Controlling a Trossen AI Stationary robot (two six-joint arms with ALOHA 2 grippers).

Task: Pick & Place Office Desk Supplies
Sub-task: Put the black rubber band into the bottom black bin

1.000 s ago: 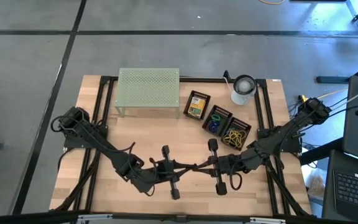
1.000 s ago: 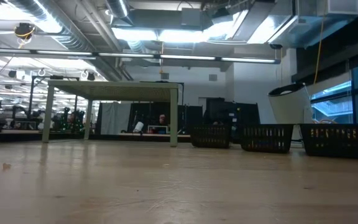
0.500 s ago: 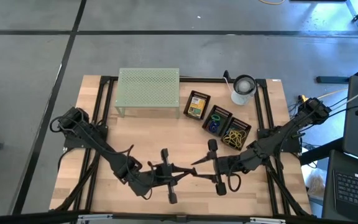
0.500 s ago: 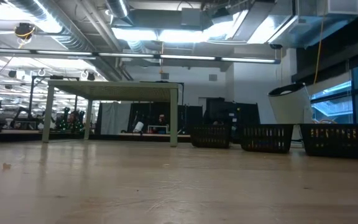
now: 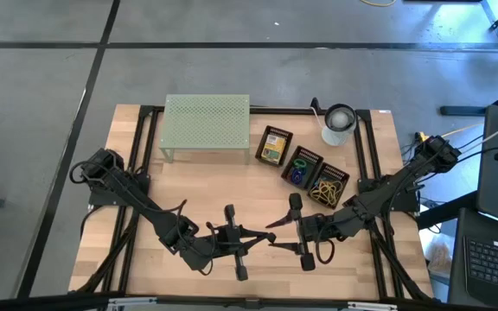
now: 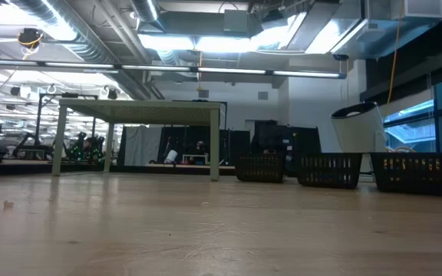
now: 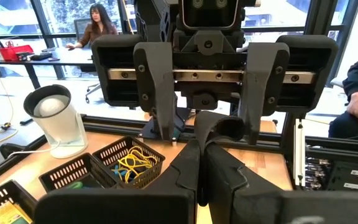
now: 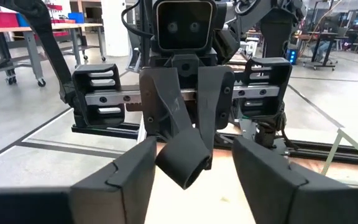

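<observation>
Since a second ago: right claw [image 5: 274, 231] parted, from pinched shut against the other claw's tip to spread wide. Left claw [image 5: 256, 239] still pressed shut, holding a small black rolled loop, tip pointing at its partner near the front middle of the bench [image 5: 197, 186]. Baskets, rack and cup unmoved.

In the right wrist view, own two fingers [image 8: 129, 171] standing well apart, empty, with the closed fingers of the left claw [image 8: 188, 152] between and just beyond them. In the left wrist view, own fingers [image 7: 191, 168] shut together, the right claw's spread fingers [image 7: 157, 93] facing from the other side.

Other supplies all lying behind and to the right of both claws, well apart from them, none touched. Three black baskets in a diagonal row: first basket [image 5: 274, 145] holding a yellow-green crayon box [image 5: 272, 150]; second basket [image 5: 301, 165] with blue and green rubber bands [image 5: 297, 171]; third basket [image 5: 328, 186] with a tangle of yellow bands [image 5: 325, 192], nearest the right arm.

Counted: two claws, three baskets, one crayon box seen, one pale green perforated rack [image 5: 207, 121] at the back left, one white cup [image 5: 338, 123] at the back right beside the baskets. Bands too tangled to count.

In the low view, rack [image 6: 138, 112], baskets and cup lined up at the far edge; bare wood in front.
</observation>
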